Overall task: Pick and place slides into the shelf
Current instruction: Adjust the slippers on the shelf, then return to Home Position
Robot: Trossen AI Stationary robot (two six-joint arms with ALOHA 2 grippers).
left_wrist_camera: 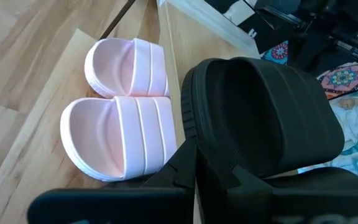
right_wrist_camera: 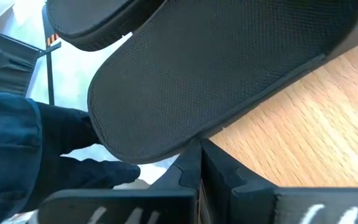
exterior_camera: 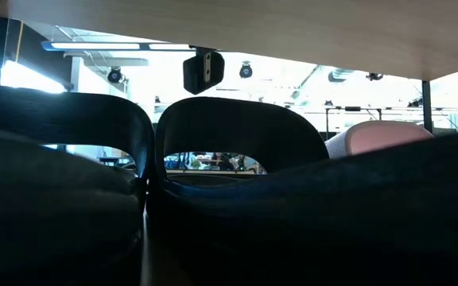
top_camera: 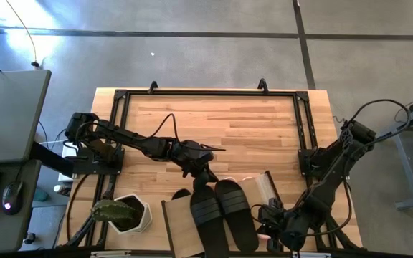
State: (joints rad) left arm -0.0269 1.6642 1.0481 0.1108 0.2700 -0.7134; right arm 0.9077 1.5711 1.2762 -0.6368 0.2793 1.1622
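Counting stock at the lower centre of the high view: two pairs of black slides (top_camera: 221, 215), one pair under the shelf's top panel and one pair lying side by side on top of the light-wood shelf (top_camera: 180, 228), straps ribbed, footbeds finely textured, heels pointing off the bottom edge of the frame. One pair of pink slides (left_wrist_camera: 126, 134), two sandals, pale pink with three raised ribs across each wide strap, sat side by side under the shelf's top panel, seen left of centre in my left wrist view; only a pale sliver showed in the high view. One white hexagonal plant pot (top_camera: 136, 213) with a green plant stood at lower left, just beside the shelf.

My left gripper (top_camera: 205, 178) was at the toe end of the left black sandal, fingers fully closed; whether they pinched the sandal I could not tell. My right gripper (top_camera: 269, 215) was at lower right, beside the shelf's right upright, fingers fully closed, a black sole filling its wrist view. One table (top_camera: 249, 122), bare light wood above.
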